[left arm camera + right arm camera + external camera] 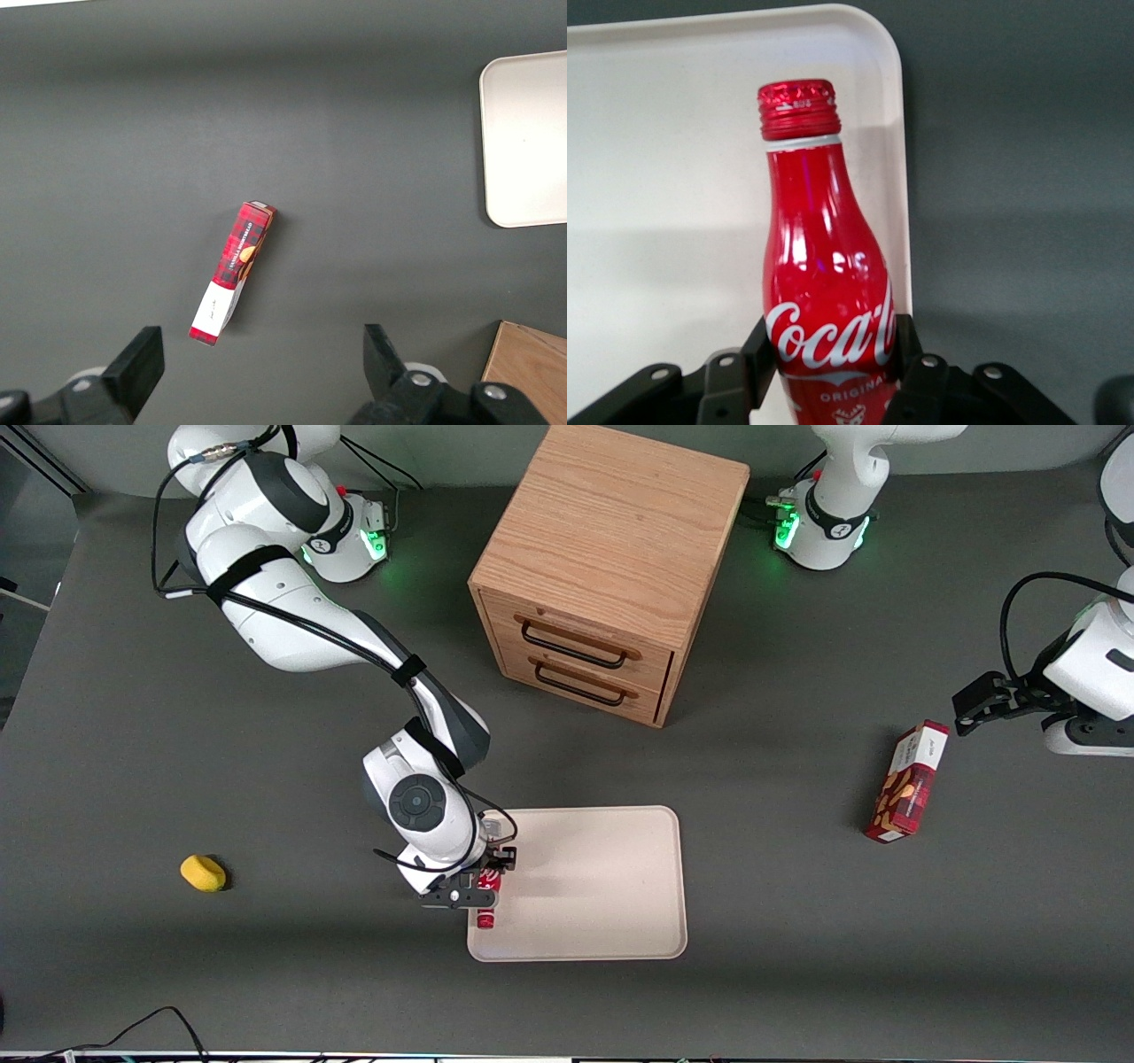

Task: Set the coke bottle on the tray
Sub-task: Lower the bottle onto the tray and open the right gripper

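Nearest you, your gripper (483, 887) is clamped on the coke bottle (486, 902), lying over the tray (602, 886) by its edge toward the working arm. It looks stiff, glossy, likely slippery; keep hold of the wide labelled body, not the neck. The cabinet (602, 567) sits farther off.

Illumination is even, diffuse and overhead on the matte grey worktop (177, 974). The drawer cabinet (602, 567) casts a soft shadow beside it. The gripper (483, 890), closed on the coke bottle (824, 292), shades the tray (611, 886) nearby. White glare streaks mark the bottle. All views are sharp.
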Tool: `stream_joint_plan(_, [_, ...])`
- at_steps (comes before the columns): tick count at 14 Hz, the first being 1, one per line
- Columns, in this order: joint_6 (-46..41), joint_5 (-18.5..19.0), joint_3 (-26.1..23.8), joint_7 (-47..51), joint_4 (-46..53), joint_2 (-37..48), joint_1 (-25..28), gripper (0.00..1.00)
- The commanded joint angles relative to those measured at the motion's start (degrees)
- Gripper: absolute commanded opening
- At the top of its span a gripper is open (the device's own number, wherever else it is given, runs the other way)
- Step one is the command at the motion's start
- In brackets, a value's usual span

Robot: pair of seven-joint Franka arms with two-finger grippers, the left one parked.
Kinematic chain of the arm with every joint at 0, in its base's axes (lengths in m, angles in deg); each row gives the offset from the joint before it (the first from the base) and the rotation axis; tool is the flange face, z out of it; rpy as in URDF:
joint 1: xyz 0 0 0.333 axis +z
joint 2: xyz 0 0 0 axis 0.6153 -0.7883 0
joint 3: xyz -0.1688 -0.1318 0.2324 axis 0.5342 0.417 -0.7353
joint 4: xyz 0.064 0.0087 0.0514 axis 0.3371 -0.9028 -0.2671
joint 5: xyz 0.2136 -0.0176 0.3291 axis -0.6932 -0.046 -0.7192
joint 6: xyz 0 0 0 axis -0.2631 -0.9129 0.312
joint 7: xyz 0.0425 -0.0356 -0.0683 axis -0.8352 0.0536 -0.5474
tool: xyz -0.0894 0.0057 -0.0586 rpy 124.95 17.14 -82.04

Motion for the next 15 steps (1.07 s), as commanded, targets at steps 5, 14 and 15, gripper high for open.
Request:
stream_joint_plan(5, [2.1,0.0,0.0,-0.9,1.8,-1.1,0.6,0.70])
stream_joint_plan(14, [2.6,0.5,0.1,-0.8,0.6,-1.0,0.6,1.00])
stream_joint_plan(15, [2.6,0.5,0.1,-0.8,0.6,-1.0,0.6,1.00])
